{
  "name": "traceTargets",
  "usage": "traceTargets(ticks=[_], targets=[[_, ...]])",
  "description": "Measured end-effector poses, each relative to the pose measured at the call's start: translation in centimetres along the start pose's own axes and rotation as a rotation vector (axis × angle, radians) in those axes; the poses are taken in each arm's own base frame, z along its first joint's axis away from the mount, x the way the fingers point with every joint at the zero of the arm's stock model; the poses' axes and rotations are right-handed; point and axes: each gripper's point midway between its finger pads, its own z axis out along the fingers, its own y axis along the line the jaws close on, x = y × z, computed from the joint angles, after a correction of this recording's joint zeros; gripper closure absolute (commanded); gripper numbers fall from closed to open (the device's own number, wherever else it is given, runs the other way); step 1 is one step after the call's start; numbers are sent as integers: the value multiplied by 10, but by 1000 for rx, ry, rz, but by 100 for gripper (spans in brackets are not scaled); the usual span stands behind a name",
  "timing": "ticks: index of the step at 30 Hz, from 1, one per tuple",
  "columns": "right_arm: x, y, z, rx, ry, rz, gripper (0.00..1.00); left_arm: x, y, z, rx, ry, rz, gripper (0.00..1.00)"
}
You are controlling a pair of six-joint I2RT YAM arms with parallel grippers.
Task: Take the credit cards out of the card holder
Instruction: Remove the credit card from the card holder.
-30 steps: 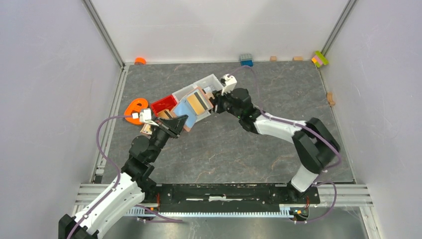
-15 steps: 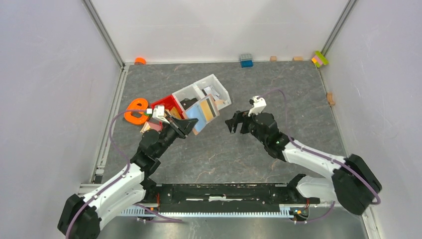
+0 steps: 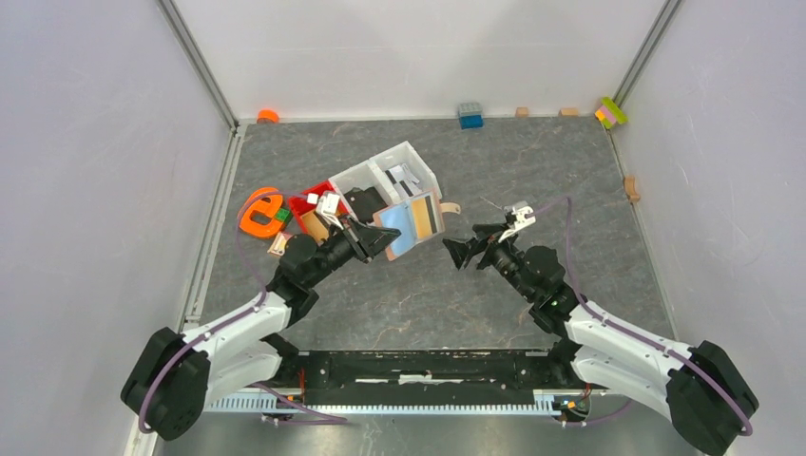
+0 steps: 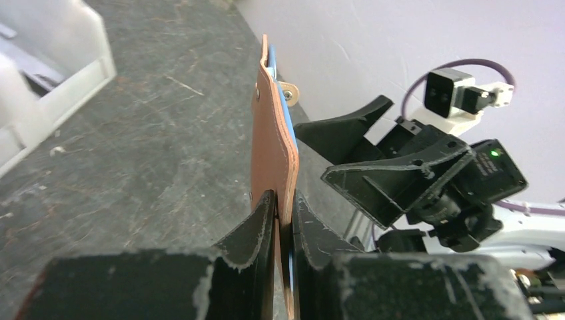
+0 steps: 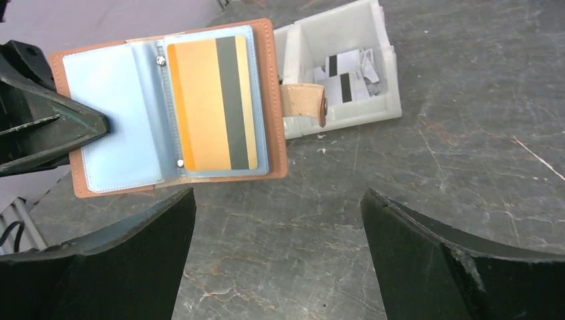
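Tan leather holder (image 5: 166, 107) hangs open above the table (image 5: 466, 173), clamped at one edge by the left claw (image 4: 280, 207), whose jaws are pressed onto the cover so the clear pockets face the other arm (a sensible way to present them). The orange card (image 5: 213, 103), dark stripe showing, sits fully in the sleeve nearer the loose tab (image 5: 303, 103); the other sleeve shows only the holder's blue lining. The right claw (image 5: 276, 200) is spread wide and empty, near the holder but not touching, aimed at the pockets. Behind stands the white bin (image 5: 346, 67). The card is not out yet. Pinching a card's free edge looks next; catching the sleeve too, or twisting the holder in its single pinch, is the risk
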Motion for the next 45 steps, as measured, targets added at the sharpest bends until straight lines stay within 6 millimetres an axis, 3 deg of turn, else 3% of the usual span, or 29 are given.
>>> traceTargets(ticks=[14, 18, 23, 28, 37, 38, 40, 45], targets=[[-14, 2, -19, -179, -107, 140, 2, -8, -60, -3, 285, 1, 44, 98], [-21, 18, -25, -294, -132, 181, 7, -7, -72, -5, 355, 9, 39, 98], [-31, 42, -37, -436, -174, 190, 14, 2, -70, -2, 369, 47, 17, 98], [-41, 50, -42, -477, -211, 173, 38, 5, -73, 0, 377, 60, 14, 98], [-45, 51, -44, -485, -224, 170, 73, 13, -89, 4, 435, 111, 18, 98], [-45, 51, -44, -485, -225, 169, 79, 13, -89, 4, 433, 111, 17, 95], [-46, 52, -45, -489, -229, 171, 88, 13, -85, 6, 409, 113, 12, 81], [-43, 49, -43, -473, -216, 179, 98, 8, -53, 13, 199, 82, 3, 48]])
